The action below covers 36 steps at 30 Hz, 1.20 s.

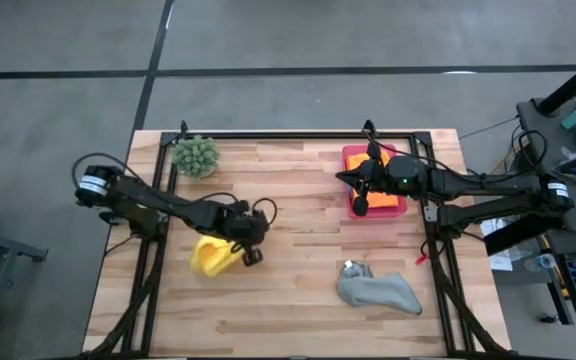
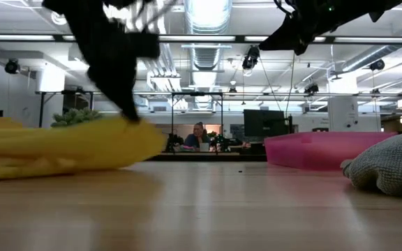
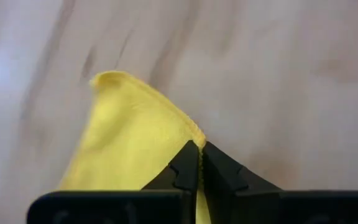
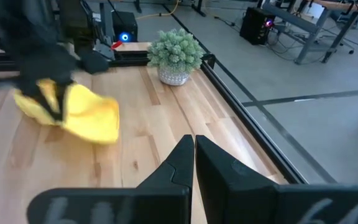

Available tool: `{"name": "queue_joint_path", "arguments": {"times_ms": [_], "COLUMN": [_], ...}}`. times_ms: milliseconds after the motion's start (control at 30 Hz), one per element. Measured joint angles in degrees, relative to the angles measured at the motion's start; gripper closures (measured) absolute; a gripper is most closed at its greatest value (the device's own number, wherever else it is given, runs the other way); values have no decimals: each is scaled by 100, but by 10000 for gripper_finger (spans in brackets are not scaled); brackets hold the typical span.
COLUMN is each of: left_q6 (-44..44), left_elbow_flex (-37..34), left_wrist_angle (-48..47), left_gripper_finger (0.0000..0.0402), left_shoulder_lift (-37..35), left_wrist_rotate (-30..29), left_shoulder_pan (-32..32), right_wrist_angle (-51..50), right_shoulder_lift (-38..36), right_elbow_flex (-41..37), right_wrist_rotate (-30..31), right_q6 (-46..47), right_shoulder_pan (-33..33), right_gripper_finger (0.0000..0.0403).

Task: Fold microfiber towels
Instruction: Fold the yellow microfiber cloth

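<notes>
A yellow towel (image 1: 211,257) lies bunched on the wooden table at the left, with my left gripper (image 1: 245,248) shut on its right-hand edge. The low view shows the towel (image 2: 61,146) resting on the table, with the dark fingers coming down onto its top. A crumpled grey towel (image 1: 378,290) lies near the front right. An orange towel (image 1: 383,205) lies in the pink tray (image 1: 353,155) at the back right. My right gripper (image 1: 356,190) hovers shut above that tray, holding nothing. My left gripper pinches the yellow towel's edge (image 3: 191,134) between its two fingers, close to a corner. The fingers slant down onto it from above. One layer or several, I cannot tell. The held edge is raised a little while the rest of the towel (image 2: 19,157) lies on the table.
A spiky green plant (image 1: 196,155) in a small pot stands at the back left, also in the right wrist view (image 4: 176,53). Black frame rails (image 1: 288,133) run along the table's far and side edges. Bare wood lies between the yellow and grey towels.
</notes>
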Motion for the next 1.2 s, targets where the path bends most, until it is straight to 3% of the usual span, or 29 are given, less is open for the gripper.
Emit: {"name": "queue_joint_path", "arguments": {"times_ms": [167,333,600,767,900,1067,1200], "left_q6": [1081,1681,2243,2203,1982,1954,1948], "left_elbow_flex": [391,487,414,412,410,409,408], "left_wrist_angle": [461,1108,1631,1602,1589,1585,1585], "left_gripper_finger": [401,401,401,401,401,401,402], "left_shoulder_lift": [-466,-1074,-1584,-1627,-1627,-1627,-1627], "left_wrist_rotate": [-13,-17,-71,-607,-973,-1206,-1259], "left_shoulder_pan": [-65,-69,-67,-67,-58,-59,-60], "right_wrist_angle": [7,21,1014,1597,1716,2138,2516], "right_shoulder_lift": [29,273,1198,1661,1803,2018,2283], "right_elbow_flex": [-65,-89,-91,33,55,53,53], "right_wrist_rotate": [-132,-1327,-2513,-3231,-3108,-1576,-1193], "right_q6": [10,51,20,-136,-374,-64,268], "right_shoulder_pan": [-2,4,26,126,444,936,1108], "right_gripper_finger": [394,377,266,195,165,161,170]}}
